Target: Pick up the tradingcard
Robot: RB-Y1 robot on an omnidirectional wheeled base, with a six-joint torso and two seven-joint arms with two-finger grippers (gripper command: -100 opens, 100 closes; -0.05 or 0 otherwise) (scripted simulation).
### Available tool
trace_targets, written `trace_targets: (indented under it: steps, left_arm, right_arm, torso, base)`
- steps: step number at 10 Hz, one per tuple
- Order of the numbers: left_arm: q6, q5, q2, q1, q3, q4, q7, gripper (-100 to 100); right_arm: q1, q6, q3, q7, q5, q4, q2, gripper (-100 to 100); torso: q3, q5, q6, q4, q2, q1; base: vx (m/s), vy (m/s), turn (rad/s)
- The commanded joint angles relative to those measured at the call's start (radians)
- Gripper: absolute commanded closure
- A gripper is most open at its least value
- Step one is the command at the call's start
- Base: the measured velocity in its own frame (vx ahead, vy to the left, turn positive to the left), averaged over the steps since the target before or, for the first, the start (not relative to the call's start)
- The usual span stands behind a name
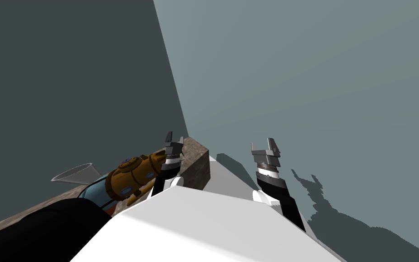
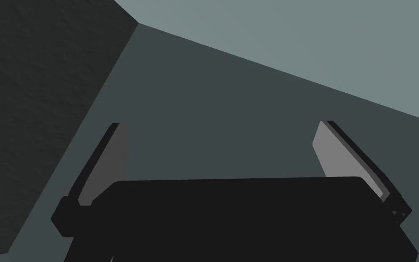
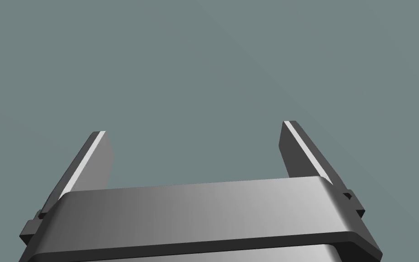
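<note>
A dark wall (image 1: pixel 67 68) and a paler wall (image 1: pixel 317 68) meet in a corner ahead of us, and a brown, stone-like ledge (image 1: pixel 197 159) runs along the dark one, ending in a square corner just beside our left gripper (image 1: pixel 174 138). On it lie a brass-coloured toy vessel (image 1: pixel 131 175) and a grey cone (image 1: pixel 77 173). Where the tradingcard lies we cannot tell, so we judge the task barely begun: finding, reaching and grasping are all left. Both tools are spread and empty; the right gripper (image 1: pixel 263 143) hangs off the ledge with free room around it, while the left has the toy close by
</note>
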Motion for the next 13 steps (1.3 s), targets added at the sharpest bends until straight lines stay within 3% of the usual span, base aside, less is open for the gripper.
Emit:
trace_targets:
  steps: [1,5,6,8,13]
  left_arm:
    - [0.004,0.003,0.039,-0.004,0.007,0.004,0.003,-100]
    - [0.027,0.023,0.130,-0.025,0.043,0.032,0.018,-100]
    - [0.044,0.037,0.157,-0.041,0.070,0.053,0.028,-100]
    - [0.073,0.063,0.181,-0.072,0.117,0.092,0.045,-100]
    - [0.124,0.114,0.197,-0.129,0.204,0.164,0.071,-100]
  right_arm:
    - [0.000,0.000,0.000,0.000,0.000,0.000,0.000,0]
    - [0.000,0.000,0.000,0.000,0.000,0.000,0.000,0]
    - [0.000,0.000,0.000,0.000,0.000,0.000,0.000,0]
    - [0.000,0.000,0.000,0.000,0.000,0.000,0.000,0]
    - [0.000,0.000,0.000,0.000,0.000,0.000,0.000,0]
  torso:
    - [0.000,0.000,0.000,0.000,0.000,0.000]
    - [-0.001,0.000,0.000,-0.001,-0.003,-0.002]
    - [-0.002,0.000,0.000,-0.001,-0.003,-0.002]
    - [-0.004,-0.001,0.000,-0.001,-0.006,-0.004]
    - [-0.003,-0.001,0.000,-0.001,-0.006,-0.004]
  base:
    - [0.011,-0.007,0.006]
    - [0.034,-0.027,0.017]
    - [0.073,-0.056,0.040]
    - [0.101,-0.074,0.033]
    - [0.080,-0.070,0.022]
